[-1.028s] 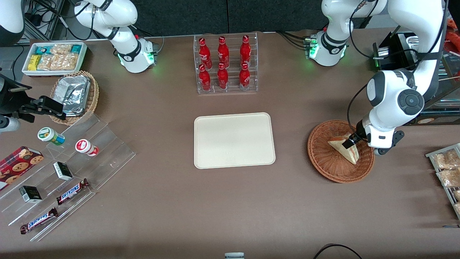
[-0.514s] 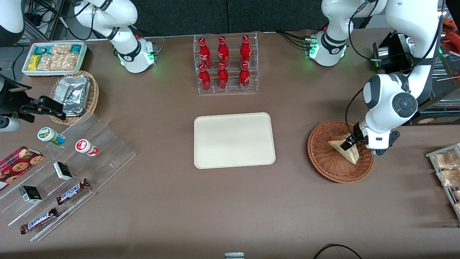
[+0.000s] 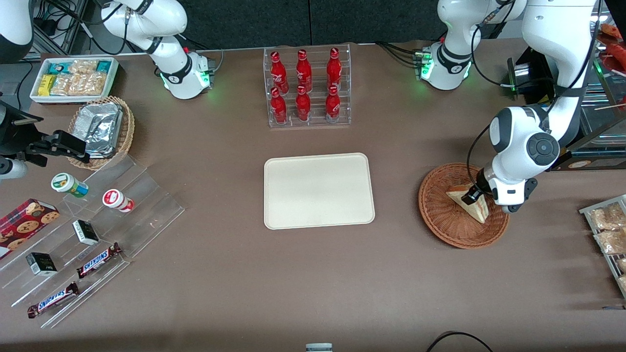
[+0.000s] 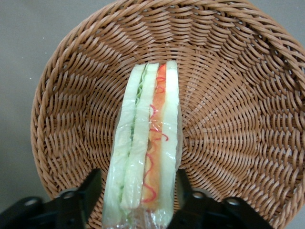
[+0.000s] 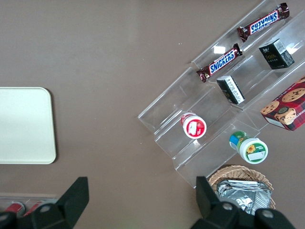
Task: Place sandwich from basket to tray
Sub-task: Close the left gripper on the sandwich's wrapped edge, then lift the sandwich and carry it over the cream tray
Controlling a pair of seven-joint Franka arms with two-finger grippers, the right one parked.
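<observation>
The sandwich [image 3: 473, 207], a cream wedge in clear wrap, lies in the reddish-brown wicker basket [image 3: 440, 215] toward the working arm's end of the table. In the left wrist view its cut edge [image 4: 147, 152] shows green and red filling. My gripper [image 3: 470, 196] is down in the basket with one black finger on each side of the sandwich [image 4: 143, 191]. One finger [image 4: 183, 191] is against the wrap; a thin gap shows at the other finger [image 4: 90, 191]. The sandwich rests on the basket floor [image 4: 228, 119]. The cream tray [image 3: 319, 190] lies bare at the table's middle.
A clear rack of red bottles [image 3: 307, 87] stands farther from the camera than the tray. Toward the parked arm's end are a small wicker basket of foil packets [image 3: 102, 131], a white snack bin [image 3: 73, 78] and clear steps with snacks [image 3: 98, 234]. A rack of packets [image 3: 609, 230] sits beside the basket.
The working arm's wrist has drifted slightly toward the tray and its elbow has swung, lowering the fingers around the sandwich. The sandwich and basket have not moved.
</observation>
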